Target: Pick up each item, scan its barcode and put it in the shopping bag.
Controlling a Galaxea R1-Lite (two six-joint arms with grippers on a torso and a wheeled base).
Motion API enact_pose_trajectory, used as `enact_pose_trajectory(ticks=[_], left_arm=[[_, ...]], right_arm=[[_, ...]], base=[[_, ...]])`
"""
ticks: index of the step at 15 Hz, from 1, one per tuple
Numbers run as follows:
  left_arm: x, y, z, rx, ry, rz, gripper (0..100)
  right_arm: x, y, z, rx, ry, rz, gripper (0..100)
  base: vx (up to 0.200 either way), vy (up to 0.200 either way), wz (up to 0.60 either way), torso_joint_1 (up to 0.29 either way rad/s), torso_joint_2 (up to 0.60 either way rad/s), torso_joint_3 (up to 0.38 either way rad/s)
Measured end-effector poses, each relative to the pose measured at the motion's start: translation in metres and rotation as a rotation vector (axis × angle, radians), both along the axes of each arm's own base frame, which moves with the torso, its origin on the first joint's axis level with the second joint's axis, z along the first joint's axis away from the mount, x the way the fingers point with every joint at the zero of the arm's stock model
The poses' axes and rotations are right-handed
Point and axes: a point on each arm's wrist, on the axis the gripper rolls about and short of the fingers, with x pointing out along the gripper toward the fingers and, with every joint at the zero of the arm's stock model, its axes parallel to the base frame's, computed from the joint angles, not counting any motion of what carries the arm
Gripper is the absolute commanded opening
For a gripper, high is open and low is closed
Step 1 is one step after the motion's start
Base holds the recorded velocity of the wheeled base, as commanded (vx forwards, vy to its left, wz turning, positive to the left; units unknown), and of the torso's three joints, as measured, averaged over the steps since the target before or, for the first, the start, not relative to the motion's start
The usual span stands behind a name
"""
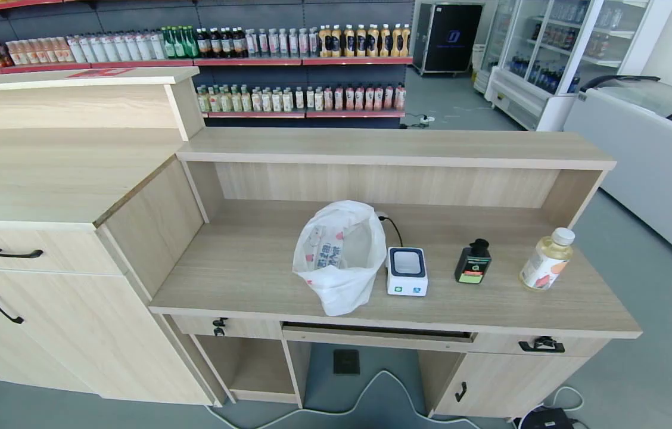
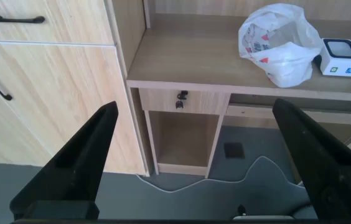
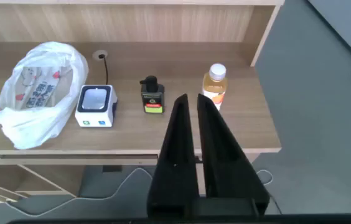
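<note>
Where the desk [image 1: 240, 268] reaches the middle of its front edge, the white shopping bag [image 1: 339, 256] slumps open, with the scanner [image 1: 407, 271] just beside it on the right. The pale juice bottle [image 1: 546, 260] stands by the right edge, the smaller dark bottle [image 1: 473, 262] between it and the scanner. Off the front left corner the left gripper [image 2: 194, 109] is spread wide; the right gripper [image 3: 191, 99], off the front edge, is closed on nothing
</note>
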Motion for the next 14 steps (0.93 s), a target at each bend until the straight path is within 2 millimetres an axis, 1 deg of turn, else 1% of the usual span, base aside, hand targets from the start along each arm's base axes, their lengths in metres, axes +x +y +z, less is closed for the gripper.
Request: enact_pose_trajectory(ticks=[1, 3, 4, 5, 7, 9, 10, 12, 14], left_arm=[[0.000, 0.000, 0.000, 0.000, 0.000, 0.000, 100], [0.000, 0.000, 0.000, 0.000, 0.000, 0.000, 100], [0.000, 0.000, 0.000, 0.000, 0.000, 0.000, 100], [0.000, 0.000, 0.000, 0.000, 0.000, 0.000, 100], [0.000, 0.000, 0.000, 0.000, 0.000, 0.000, 100], [0.000, 0.000, 0.000, -0.001, 0.000, 0.000, 100], [0.000, 0.000, 0.000, -0.001, 0.000, 0.000, 100], [0.000, 0.000, 0.000, 0.000, 0.000, 0.000, 100], [0.000, 0.000, 0.000, -0.001, 0.000, 0.000, 100]], right_arm=[[0.033, -0.005, 0.002, -0.015, 0.002, 0.012, 100], [0.092, -0.017, -0.010, -0.043, 0.030, 0.040, 100], [0.121, -0.022, -0.022, -0.061, 0.053, 0.068, 100], [0.144, -0.027, -0.036, -0.079, 0.072, 0.107, 100], [0.183, -0.034, -0.070, -0.119, 0.137, 0.207, 100], [0.212, -0.039, -0.105, -0.214, 0.195, 0.323, 100], [0.223, -0.042, -0.119, -0.263, 0.213, 0.364, 100], [0.243, -0.050, -0.141, -0.345, 0.222, 0.395, 100], [0.260, -0.059, -0.155, -0.396, 0.205, 0.387, 100]], base=[[0.000, 0.000, 0.00, 0.000, 0.00, 0.000], [0.000, 0.000, 0.00, 0.000, 0.00, 0.000], [0.000, 0.000, 0.00, 0.000, 0.00, 0.000], [0.000, 0.000, 0.00, 0.000, 0.00, 0.000], [0.000, 0.000, 0.00, 0.000, 0.00, 0.000], [0.000, 0.000, 0.00, 0.000, 0.00, 0.000], [0.000, 0.000, 0.00, 0.000, 0.00, 0.000], [0.000, 0.000, 0.00, 0.000, 0.00, 0.000], [0.000, 0.000, 0.00, 0.000, 0.00, 0.000]])
